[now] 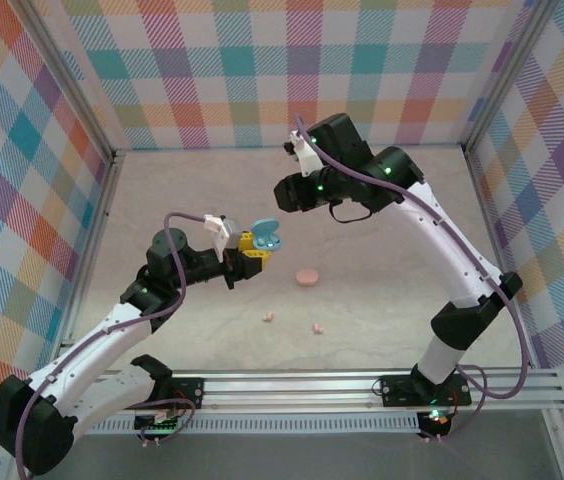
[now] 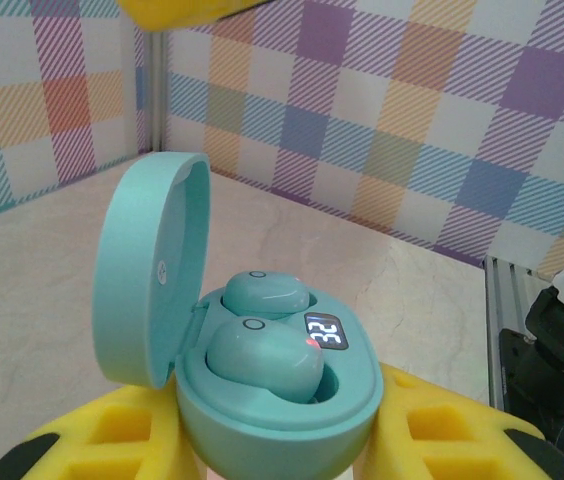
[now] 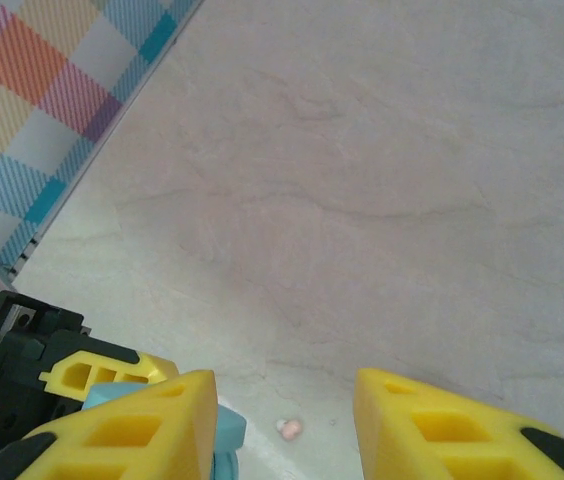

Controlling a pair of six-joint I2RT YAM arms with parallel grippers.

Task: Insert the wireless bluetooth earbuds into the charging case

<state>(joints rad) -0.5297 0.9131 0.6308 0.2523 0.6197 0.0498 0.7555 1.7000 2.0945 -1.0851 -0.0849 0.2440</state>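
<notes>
Left fingers clamp an open round light-blue plastic charging case, rounded blue earbuds seated. Tiny pale pink plastic earbuds lie on the bench nearside of it; right fingers, apart and empty, hover beyond.

Pastel plaid walls enclose a pale marbled tabletop, evenly lit.
</notes>
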